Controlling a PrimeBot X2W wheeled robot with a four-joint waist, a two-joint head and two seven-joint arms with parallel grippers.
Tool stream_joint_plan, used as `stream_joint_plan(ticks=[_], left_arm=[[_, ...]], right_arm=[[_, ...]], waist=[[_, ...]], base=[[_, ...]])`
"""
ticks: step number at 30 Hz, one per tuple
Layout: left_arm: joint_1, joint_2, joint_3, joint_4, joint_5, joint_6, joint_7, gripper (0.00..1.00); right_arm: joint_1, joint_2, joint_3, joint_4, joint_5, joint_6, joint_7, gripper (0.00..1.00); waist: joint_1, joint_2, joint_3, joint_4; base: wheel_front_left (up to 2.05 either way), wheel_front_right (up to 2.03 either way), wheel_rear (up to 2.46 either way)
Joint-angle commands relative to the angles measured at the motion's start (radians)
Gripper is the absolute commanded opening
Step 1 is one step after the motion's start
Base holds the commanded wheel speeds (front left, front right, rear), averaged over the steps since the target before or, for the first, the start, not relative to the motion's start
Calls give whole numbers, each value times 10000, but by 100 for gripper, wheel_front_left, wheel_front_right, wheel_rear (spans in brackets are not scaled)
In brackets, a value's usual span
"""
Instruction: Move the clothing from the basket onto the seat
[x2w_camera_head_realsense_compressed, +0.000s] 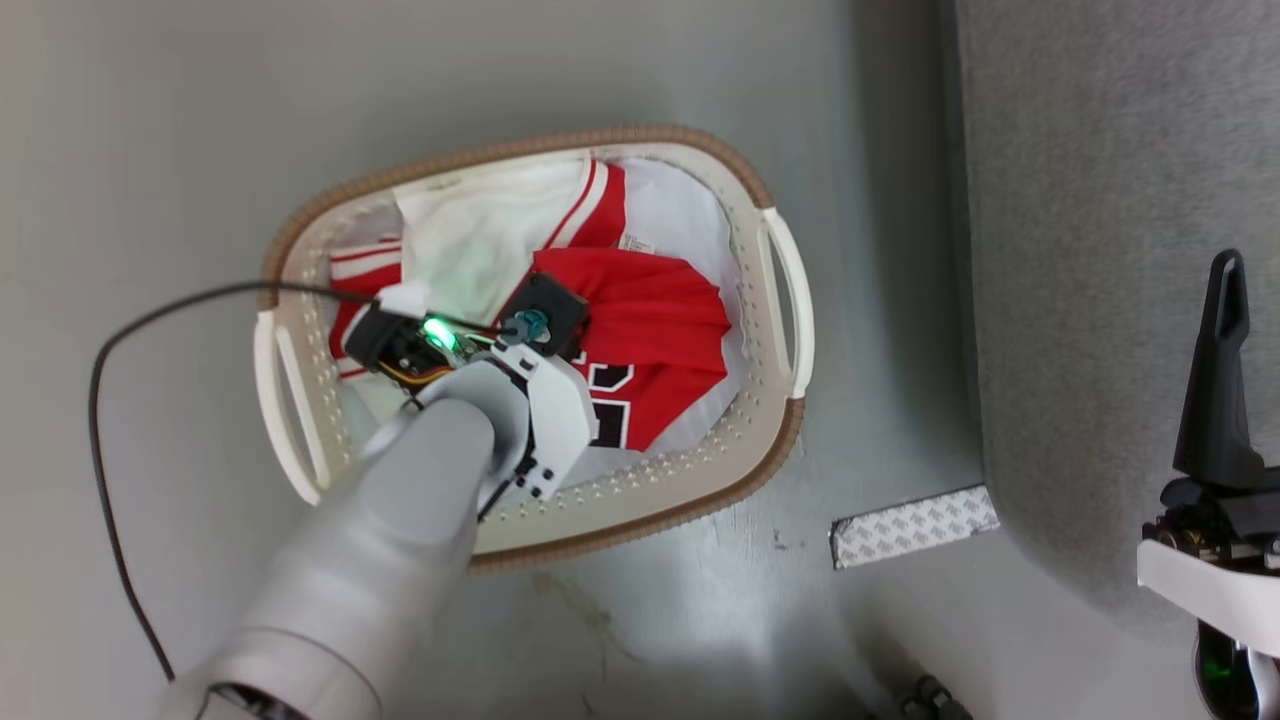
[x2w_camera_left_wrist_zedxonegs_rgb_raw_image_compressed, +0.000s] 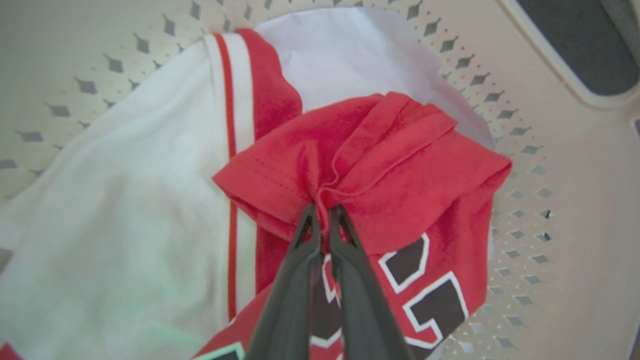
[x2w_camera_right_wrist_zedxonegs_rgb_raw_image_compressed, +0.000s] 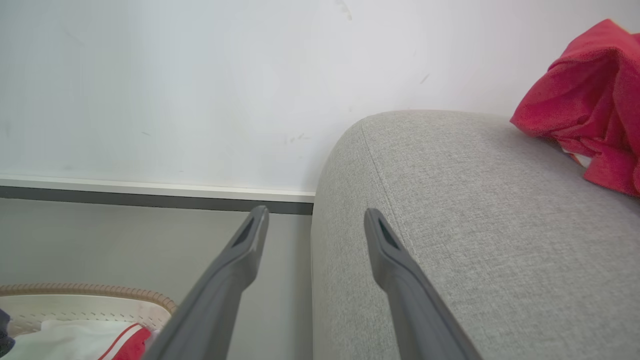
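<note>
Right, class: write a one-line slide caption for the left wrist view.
Left hand pinching a fold of red jersey inside the basket.

A bare room dressed like a home: grey sofa (x2w_camera_head_realsense_compressed: 1100, 250) at the head view's right, laundry basket (x2w_camera_head_realsense_compressed: 640, 135) mid-frame on smooth grey floor (x2w_camera_head_realsense_compressed: 150, 150), tape patch (x2w_camera_head_realsense_compressed: 915, 525) lower right, plain white wall (x2w_camera_right_wrist_zedxonegs_rgb_raw_image_compressed: 175, 90) topping the right wrist view.

The basket (x2w_camera_head_realsense_compressed: 640, 135) is cream-white with a brown ribbed rim and diamond-shaped holes. The jersey (x2w_camera_head_realsense_compressed: 660, 320) in the middle is red with black lettering edged white. The shirt (x2w_camera_head_realsense_compressed: 480, 240) at upper left is white with red-and-white striped trim. The sofa (x2w_camera_head_realsense_compressed: 1100, 250) at the right is flecked grey weave. The cloth (x2w_camera_right_wrist_zedxonegs_rgb_raw_image_compressed: 590, 100) at the right wrist view's upper right is red.
</note>
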Motion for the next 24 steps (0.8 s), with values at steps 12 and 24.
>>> stream_joint_plan(ticks=[12, 24], left_arm=[[1814, 37, -716, -1317, -2455, -18, -1208, 0], [3830, 565, -53, -3476, -3658, 383, -1502, 0]], right_arm=[[100, -2, -132, 918, -18, -25, 7, 100], [1198, -5, -278, 1829, -1, -25, 7, 100]], waist=[[-1, 0, -3264, 792], [-1, 0, -6630, 1214]], base=[[0, 0, 0], [0, 0, 0]])
